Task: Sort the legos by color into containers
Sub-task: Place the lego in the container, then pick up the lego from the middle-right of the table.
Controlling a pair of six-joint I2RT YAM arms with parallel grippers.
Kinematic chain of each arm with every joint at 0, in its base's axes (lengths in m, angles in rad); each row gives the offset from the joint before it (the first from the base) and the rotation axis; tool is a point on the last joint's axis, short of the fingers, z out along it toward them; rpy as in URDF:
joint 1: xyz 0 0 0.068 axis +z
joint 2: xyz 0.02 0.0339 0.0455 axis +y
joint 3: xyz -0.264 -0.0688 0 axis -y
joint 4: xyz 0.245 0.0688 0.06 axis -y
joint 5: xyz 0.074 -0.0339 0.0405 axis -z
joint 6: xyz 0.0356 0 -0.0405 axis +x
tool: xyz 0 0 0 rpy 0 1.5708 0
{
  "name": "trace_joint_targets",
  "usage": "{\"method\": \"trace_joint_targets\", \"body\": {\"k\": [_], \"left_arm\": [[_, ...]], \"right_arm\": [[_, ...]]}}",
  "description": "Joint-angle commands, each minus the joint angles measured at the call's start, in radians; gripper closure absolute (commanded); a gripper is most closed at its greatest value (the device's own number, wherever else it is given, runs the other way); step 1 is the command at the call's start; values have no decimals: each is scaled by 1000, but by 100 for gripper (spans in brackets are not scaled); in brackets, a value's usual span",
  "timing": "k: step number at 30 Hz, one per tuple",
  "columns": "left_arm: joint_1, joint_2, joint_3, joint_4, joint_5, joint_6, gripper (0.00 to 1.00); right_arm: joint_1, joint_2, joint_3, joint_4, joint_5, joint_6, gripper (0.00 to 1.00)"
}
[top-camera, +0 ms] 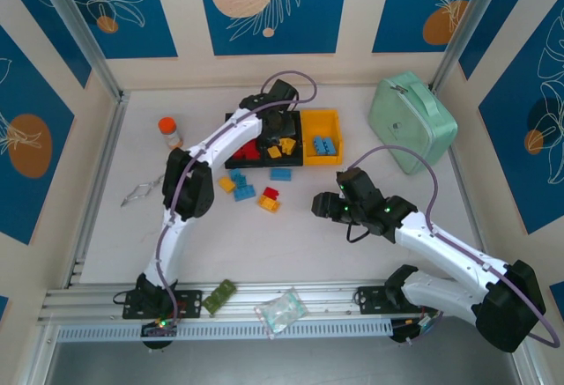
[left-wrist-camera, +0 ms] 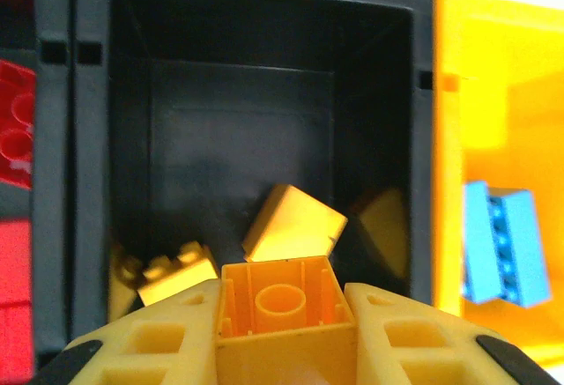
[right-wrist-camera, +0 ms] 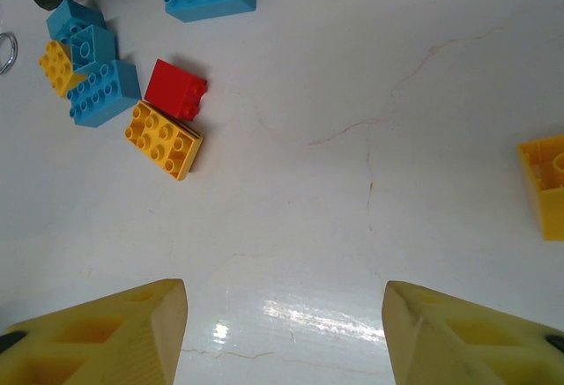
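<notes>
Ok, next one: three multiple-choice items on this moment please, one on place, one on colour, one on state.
1. The left claw hangs over: A) the middle black bin B) the mint case C) the bottle
2. The bricks in the yellow bin are: A) red B) blue C) yellow
3. The right claw is: A) shut on a brick B) open and empty C) shut on nothing
Answers: 1 A, black walls show below its yellow brick; 2 B, blue studs show inside; 3 B, fingers apart over bare table.
</notes>
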Motion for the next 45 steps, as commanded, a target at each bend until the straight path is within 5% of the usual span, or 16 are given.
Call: {"method": "trace_joint_targets", "body": {"k": [1, 7, 12, 19, 32, 37, 45], "left_arm": [[23, 47, 73, -70, -47, 51, 67], [34, 75, 116, -71, -55, 89, 63], [34, 66, 136, -72, -40, 95, 44], [15, -28, 81, -58, -19, 115, 42], [-13, -446, -494, 211, 127, 150, 41], [-15, -570, -664, 272, 182, 148, 41], [-15, -767, -992, 461, 386, 102, 39]], "right_arm": [[-4, -21, -9, -19, 11, 14, 39], [-6, -22, -18, -15, 14, 22, 39], [-6, -11, -15, -13, 14, 23, 39], [-11, -4, 0, -25, 24, 14, 40], [-118, -6, 59, -161, 68, -33, 38], [-168, 31, 81, -205, 108, -54, 30], [-235, 182, 94, -158, 101, -121, 28]]}}
